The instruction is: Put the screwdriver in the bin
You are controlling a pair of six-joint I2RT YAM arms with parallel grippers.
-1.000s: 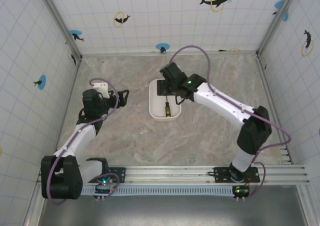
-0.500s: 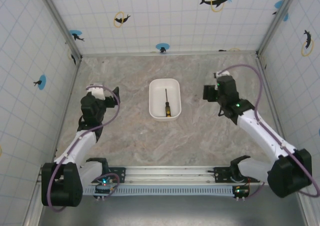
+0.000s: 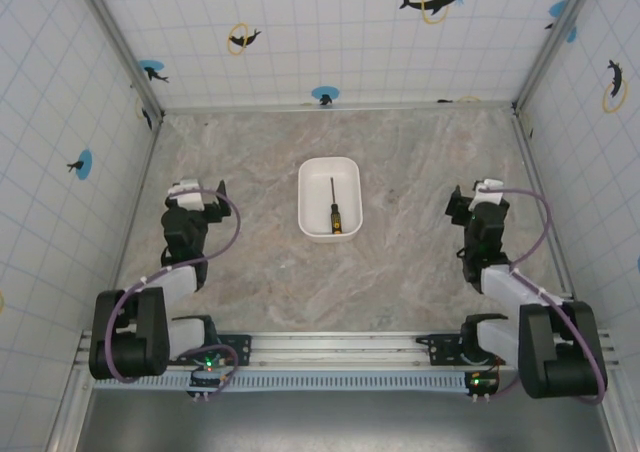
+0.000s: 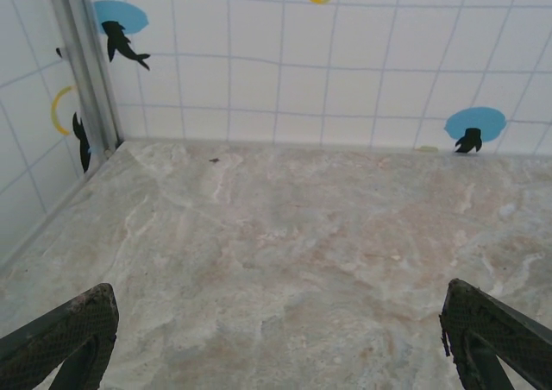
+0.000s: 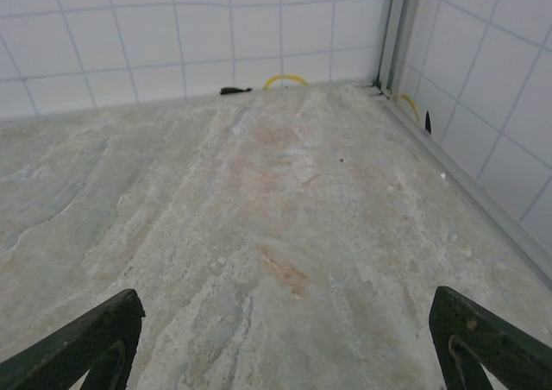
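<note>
A: Top view first. Where's the screwdriver (image 3: 335, 210)?

B: Lying flat inside the bin (image 3: 304, 194), shaft toward the far wall, yellow-and-black handle at the near end. The bin sits mid-table.

A: And the pincers?

B: The left gripper (image 3: 218, 192) is raised by the left wall and the right gripper (image 3: 455, 205) is raised by the right wall. Each is tucked close to its own base and well apart from the bin. My reading: a parked pose, kept clear of the tub because nothing is left to carry.

A: Apart or together, from up there?

B: Too small to call. Go to the wrists.

A: Left wrist view.

B: Left gripper (image 4: 276, 321): two dark fingers (image 4: 60, 338) at opposite bottom corners, spread wide. Nothing between them but bare marbled tabletop (image 4: 276, 235). Beyond is the tiled wall (image 4: 345, 62) with dolphin stickers (image 4: 470, 131).

A: Right wrist view.

B: Same arrangement. Right gripper (image 5: 285, 321), fingers (image 5: 82, 342) far apart and empty. The tabletop runs out to the back wall and the corner post (image 5: 397, 28) on the right.

A: Judgement on the task?

B: Tool in the tub, both pincers spread and holding nothing. It looks done. I see no further move called for; the only risk would be an arm sweeping through the bin on some later motion
</note>
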